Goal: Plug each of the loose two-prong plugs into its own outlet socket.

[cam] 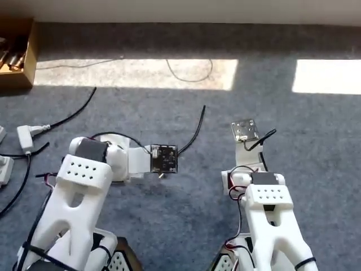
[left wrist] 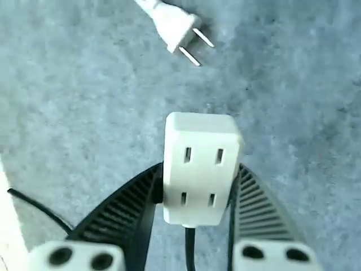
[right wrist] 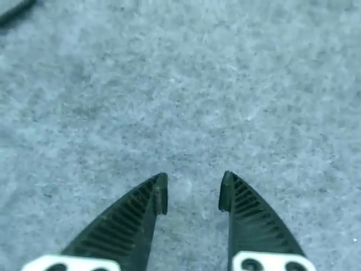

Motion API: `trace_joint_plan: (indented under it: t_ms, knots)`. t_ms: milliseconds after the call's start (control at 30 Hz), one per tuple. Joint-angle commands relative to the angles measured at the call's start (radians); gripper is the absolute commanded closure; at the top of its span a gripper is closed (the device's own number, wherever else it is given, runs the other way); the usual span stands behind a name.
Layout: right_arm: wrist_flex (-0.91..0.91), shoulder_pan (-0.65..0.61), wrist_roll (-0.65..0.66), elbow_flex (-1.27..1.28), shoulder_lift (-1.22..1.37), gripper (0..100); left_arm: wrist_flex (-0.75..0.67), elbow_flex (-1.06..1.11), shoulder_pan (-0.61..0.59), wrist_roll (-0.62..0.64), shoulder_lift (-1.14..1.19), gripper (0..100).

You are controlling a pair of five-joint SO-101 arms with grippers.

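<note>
A white outlet block (left wrist: 200, 164) with two pairs of slots sits between the fingers of my left gripper (left wrist: 198, 172), which is shut on its sides. A black cord leaves the block towards the camera. Just beyond it a loose white two-prong plug (left wrist: 181, 33) lies on the grey carpet, prongs pointing at an angle past the block. My right gripper (right wrist: 194, 185) hovers open over bare carpet with nothing between its fingers. In the high view the left arm (cam: 84, 169) bends towards the middle and the right arm (cam: 265, 197) points away from its base.
In the high view a white plug (cam: 25, 135) on a cord and another white outlet piece (cam: 4, 166) lie at the far left. Black cords (cam: 73, 113) trail across the carpet. A wooden box (cam: 17, 53) stands at the back left. A thin wire (cam: 189, 73) loops over a sunlit patch.
</note>
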Motion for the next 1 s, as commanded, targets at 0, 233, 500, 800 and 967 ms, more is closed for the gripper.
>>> trace_joint_plan:
  t_ms: [0, 233, 500, 800, 967]
  knots:
    - [-0.012, 0.005, -0.002, -0.004, 0.002, 83.8, -0.189, -0.018, -0.01, 0.109, 0.048, 92]
    - [-0.015, -0.002, -0.002, 0.021, 0.002, 83.8, -0.345, -0.113, -0.016, 0.221, 0.437, 88]
    - [-0.015, -0.033, -0.002, 0.025, -0.004, 83.8, -0.324, -0.127, -0.054, 0.239, 0.638, 69]
    - [-0.01, -0.059, 0.089, 0.01, 0.001, 83.8, -0.213, -0.199, -0.234, 0.284, 0.367, 68]
    - [-0.001, -0.163, 0.261, -0.065, 0.002, 83.7, -0.146, -0.079, -0.257, 0.404, 0.107, 69]
